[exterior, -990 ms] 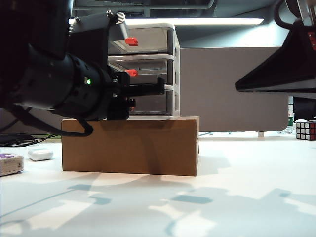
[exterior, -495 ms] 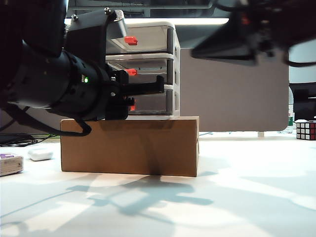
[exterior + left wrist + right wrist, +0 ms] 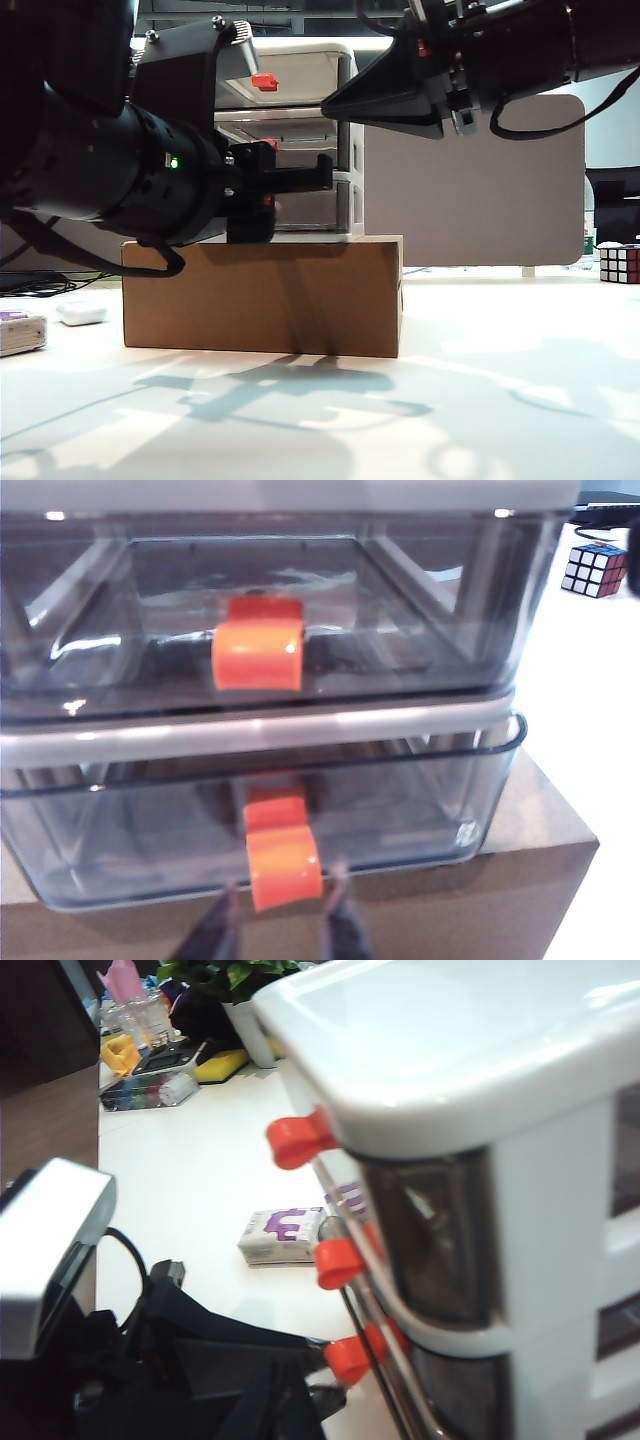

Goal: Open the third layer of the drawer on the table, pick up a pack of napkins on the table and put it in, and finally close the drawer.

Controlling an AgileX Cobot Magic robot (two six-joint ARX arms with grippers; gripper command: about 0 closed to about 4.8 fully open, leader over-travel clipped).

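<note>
The drawer (image 3: 330, 70) stands on a brown cardboard box (image 3: 262, 295). Its third layer (image 3: 400, 810) is pulled a little way out of the white frame. My left gripper (image 3: 285, 900) is at that tier's red handle (image 3: 283, 865), open, with one dark finger on each side of the handle and a thin gap at both. In the exterior view the left gripper (image 3: 262, 205) sits at the lowest tier's front. My right gripper (image 3: 330, 104) hangs beside the drawer's top tier; its jaws are not readable. The pack of napkins (image 3: 20, 330) (image 3: 285, 1235) lies on the table (image 3: 450, 400), far left.
A white pebble-like case (image 3: 82, 312) lies beside the napkins. A Rubik's cube (image 3: 620, 264) sits at the far right. A grey partition (image 3: 470, 190) stands behind the box. In the right wrist view, clutter and a plant (image 3: 180, 1050) crowd the table's far end.
The right arm has swung up and to the left, to the drawer's top tier. The left arm has stayed at the lowest handle.
</note>
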